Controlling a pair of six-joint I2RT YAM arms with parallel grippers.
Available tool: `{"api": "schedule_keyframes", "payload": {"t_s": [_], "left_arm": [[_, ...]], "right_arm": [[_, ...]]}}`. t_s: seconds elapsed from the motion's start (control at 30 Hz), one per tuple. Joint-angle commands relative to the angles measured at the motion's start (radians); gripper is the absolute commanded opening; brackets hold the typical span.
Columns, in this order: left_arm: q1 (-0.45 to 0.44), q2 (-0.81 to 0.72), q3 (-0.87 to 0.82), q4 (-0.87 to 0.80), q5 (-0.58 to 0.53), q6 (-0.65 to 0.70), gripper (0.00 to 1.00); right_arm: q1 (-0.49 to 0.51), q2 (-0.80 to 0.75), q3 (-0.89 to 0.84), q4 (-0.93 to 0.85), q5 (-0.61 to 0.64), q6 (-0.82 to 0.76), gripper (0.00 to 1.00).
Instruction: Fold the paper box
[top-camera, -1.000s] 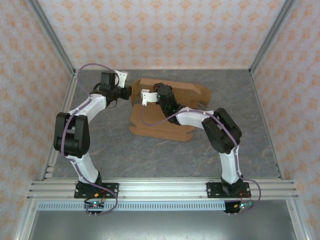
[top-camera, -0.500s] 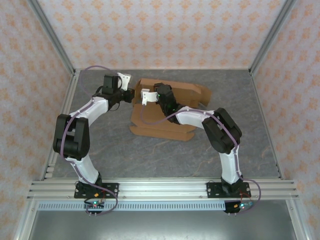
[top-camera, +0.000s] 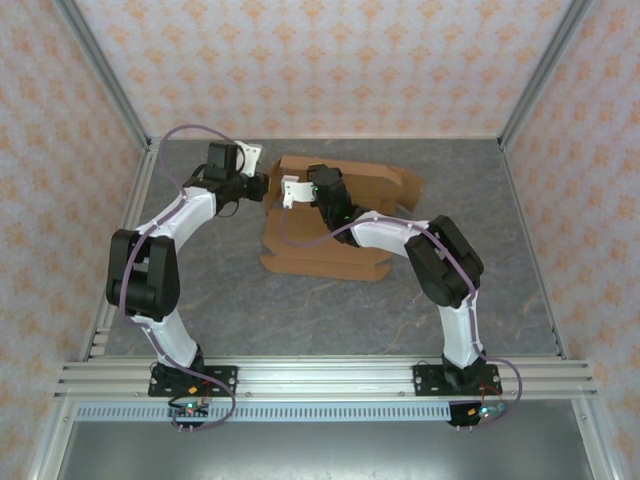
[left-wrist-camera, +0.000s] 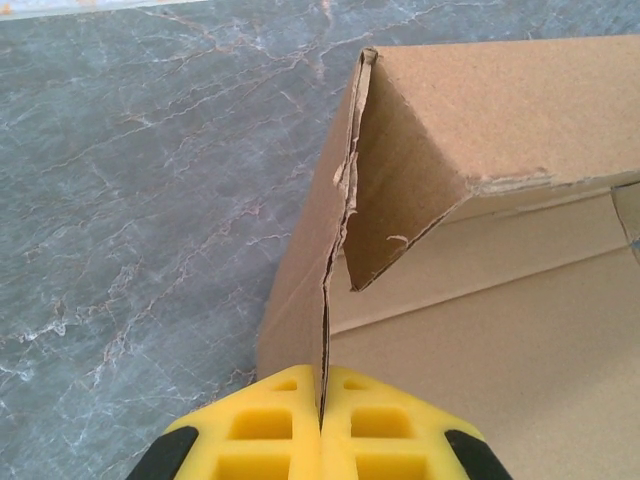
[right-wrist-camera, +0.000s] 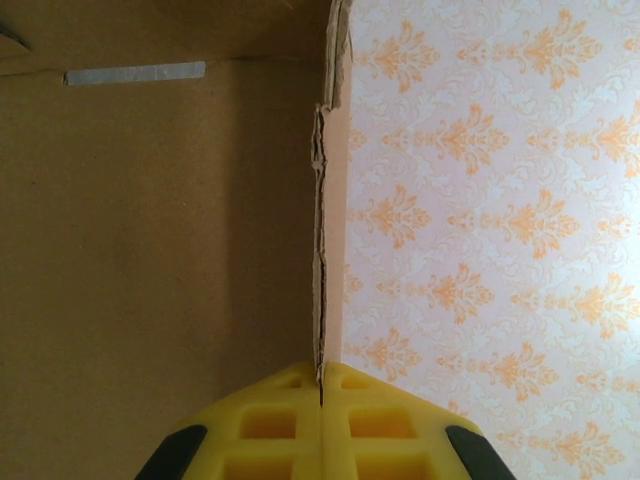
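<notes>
The grey marble-look tabletop (top-camera: 250, 300) has pale veins running through it. It's boxed in by wallpapered walls (top-camera: 320, 60), pinkish-white with an orange damask print, and silver aluminium rails (top-camera: 320, 372) run along the near edge. The brown cardboard paper box (top-camera: 320, 258) sits mid-table toward the back, partly folded. The left gripper (left-wrist-camera: 322, 385) has its yellow fingers pinched tight on the edge of an upright side wall. The right gripper (right-wrist-camera: 321, 378) is clamped on another raised panel's edge.

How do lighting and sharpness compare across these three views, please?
Top view: soft, even light, only faint shadows beside the box, nothing blurred. Left wrist view: crisp on the box's torn edge and the marbled table. Right wrist view: box dim, wallpaper bright and pale.
</notes>
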Motion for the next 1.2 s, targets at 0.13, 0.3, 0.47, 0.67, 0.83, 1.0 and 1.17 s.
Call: {"api": "schedule_keyframes", "payload": {"t_s": [0.13, 0.3, 0.47, 0.67, 0.83, 1.0, 1.17], "left_arm": [[-0.022, 0.075, 0.193, -0.159, -0.058, -0.002, 0.00], [-0.022, 0.116, 0.285, -0.239, -0.082, 0.028, 0.00], [-0.022, 0.146, 0.386, -0.327, -0.065, 0.038, 0.00], [-0.021, 0.221, 0.483, -0.423, -0.001, -0.015, 0.00], [-0.022, 0.223, 0.465, -0.427, 0.017, -0.097, 0.00], [-0.022, 0.211, 0.433, -0.404, 0.014, -0.154, 0.00], [-0.025, 0.202, 0.397, -0.380, -0.001, -0.195, 0.00]], "right_arm": [[0.012, 0.011, 0.013, -0.082, -0.019, 0.015, 0.00], [0.010, 0.005, 0.014, -0.098, -0.029, 0.018, 0.00], [0.009, 0.001, 0.014, -0.110, -0.032, 0.019, 0.00], [0.009, 0.002, 0.017, -0.111, -0.026, 0.021, 0.00], [0.012, 0.007, 0.025, -0.112, -0.009, 0.021, 0.00], [0.018, 0.014, 0.026, -0.112, 0.003, 0.023, 0.00], [0.021, 0.019, 0.035, -0.108, 0.016, 0.025, 0.00]]}}
